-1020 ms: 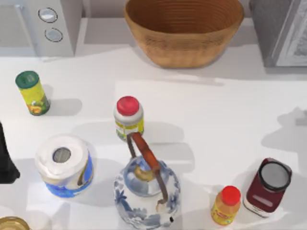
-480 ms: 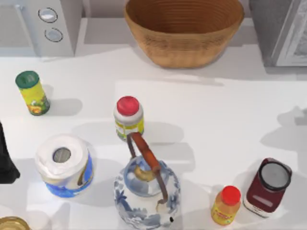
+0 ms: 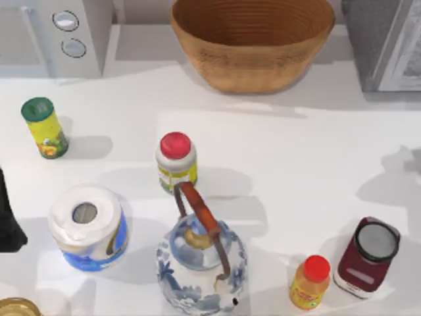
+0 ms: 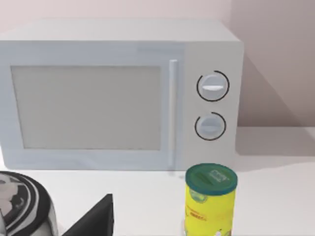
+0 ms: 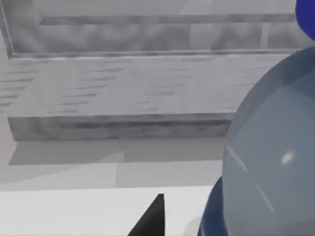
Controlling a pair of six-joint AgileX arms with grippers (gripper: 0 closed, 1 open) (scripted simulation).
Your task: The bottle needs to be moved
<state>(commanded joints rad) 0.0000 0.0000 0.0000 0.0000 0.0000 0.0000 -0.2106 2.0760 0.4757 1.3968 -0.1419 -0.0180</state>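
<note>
Where the bottle is: bottle (image 5: 270, 147) close up against the right wrist camera, with a grey appliance (image 5: 123, 73) behind it and the white table (image 5: 74, 211) under it
Bottle look: rounded clear-blue plastic body with pale glints, darker blue lower down; a sliver of the deep blue cap (image 5: 308, 17) at the far end
Bottle axis: cap end lies farther from the table than the body, so the long axis stands roughly upright with the cap pointing away from the table; exact tilt cannot be told
Right gripper: right gripper (image 5: 150, 221) seen as a dark tip just beside the bottle's body; whether it is wide, narrow or holding the bottle cannot be told
Left gripper: left gripper (image 4: 93, 221) faces the microwave (image 4: 118, 98) and a yellow can with a green lid (image 4: 209, 201); its spread cannot be told
Left arm: left arm (image 3: 8, 220) at 9 o'clock, at the table's edge
Top view, 12 o'clock: wicker basket (image 3: 253, 39)
Top view, near centre: white jar with a red lid (image 3: 175, 161)
Top view, 8 o'clock: paper roll (image 3: 89, 227)
Top view, 6 o'clock: blue-and-white teapot (image 3: 200, 263)
Top view, 5 o'clock: small orange bottle (image 3: 309, 283), with a dark red jar (image 3: 367, 257) just beside it
</note>
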